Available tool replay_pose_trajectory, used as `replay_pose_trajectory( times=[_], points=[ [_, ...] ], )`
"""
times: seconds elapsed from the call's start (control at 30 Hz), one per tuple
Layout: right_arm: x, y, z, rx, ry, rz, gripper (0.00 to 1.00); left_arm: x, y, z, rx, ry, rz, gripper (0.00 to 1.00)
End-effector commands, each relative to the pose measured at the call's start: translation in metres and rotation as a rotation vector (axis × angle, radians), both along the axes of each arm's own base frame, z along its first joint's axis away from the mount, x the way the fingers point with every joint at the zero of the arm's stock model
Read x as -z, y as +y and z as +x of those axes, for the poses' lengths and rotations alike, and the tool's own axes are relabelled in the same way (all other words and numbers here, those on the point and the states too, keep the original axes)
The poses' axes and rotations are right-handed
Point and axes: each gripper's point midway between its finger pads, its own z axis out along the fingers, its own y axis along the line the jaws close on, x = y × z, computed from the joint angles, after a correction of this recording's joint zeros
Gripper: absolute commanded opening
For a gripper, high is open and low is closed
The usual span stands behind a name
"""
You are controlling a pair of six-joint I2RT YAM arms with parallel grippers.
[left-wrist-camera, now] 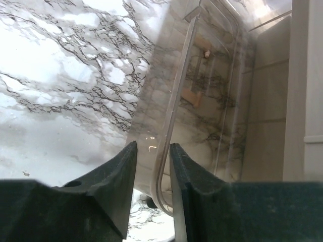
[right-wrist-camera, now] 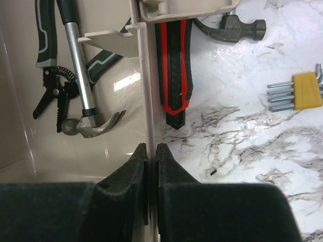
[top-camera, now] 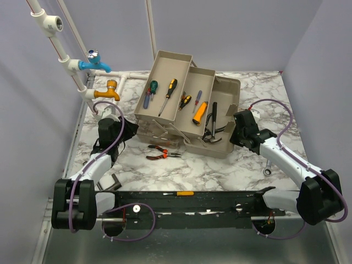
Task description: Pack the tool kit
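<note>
Two arms are on the toolbox (top-camera: pixel 217 149), which sits open mid-table with its fold-out trays fanned back and screwdrivers lying in them. Right gripper (right-wrist-camera: pixel 151 147) is clenched on the box's right wall, thin beige plastic pinched flat between the pads. A hammer (right-wrist-camera: pixel 83 91) lies inside, and a red-and-black handle (right-wrist-camera: pixel 174 65) lies outside, just beside that wall.

Left gripper (left-wrist-camera: pixel 153 146) straddles the rim of the smoky lid (left-wrist-camera: pixel 202 101), marble showing through it. The rim looks to touch one finger, with a sliver of gap at the other. I cannot tell whether I truly have the lid or am merely around it.

That's my worry. If I lift on a half-grip, that slick curved rim could slide out and the lid drop. If I swing it too briskly, the thin plastic may flex or drag the whole box, and my right hold is only on a wall that could bend. The trays are loaded too, so a jolt might roll the screwdrivers off.

Orange-handled pliers (top-camera: pixel 163 154) lie on the table just in front of the box. A wrench (top-camera: pixel 268 171) lies by the right arm and a loose screwdriver (top-camera: pixel 184 193) on the near rail. None of them is packed yet. Closing now would shut them out, and those pliers sit where the lid could sweep them.
</note>
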Motion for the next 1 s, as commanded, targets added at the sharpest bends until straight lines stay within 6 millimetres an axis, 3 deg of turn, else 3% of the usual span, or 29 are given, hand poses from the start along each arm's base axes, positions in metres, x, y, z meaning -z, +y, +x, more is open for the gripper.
replay_pose_trajectory(
  times=[0.0, 0.03, 0.23, 0.6, 0.97],
  points=[
    [0.003, -0.013, -0.001, 0.044, 0.002, -0.023, 0.01, -0.005, -0.006, 0.004, 0.036, -0.035, 0.071, 0.11],
    [0.002, -0.013, -0.001, 0.042, 0.001, -0.022, 0.01, -0.008, -0.008, 0.005, 0.048, -0.045, 0.083, 0.0],
    [0.0, -0.012, -0.002, 0.036, -0.001, -0.015, 0.01, -0.031, -0.013, 0.005, 0.035, -0.101, 0.227, 0.0],
    [0.006, -0.011, -0.008, 0.034, 0.014, -0.001, 0.01, -0.113, -0.027, 0.002, -0.031, -0.27, 0.44, 0.0],
    [0.002, -0.011, -0.009, 0.035, 0.009, 0.0, 0.01, -0.16, -0.041, -0.012, -0.095, -0.387, 0.655, 0.0]
  ],
)
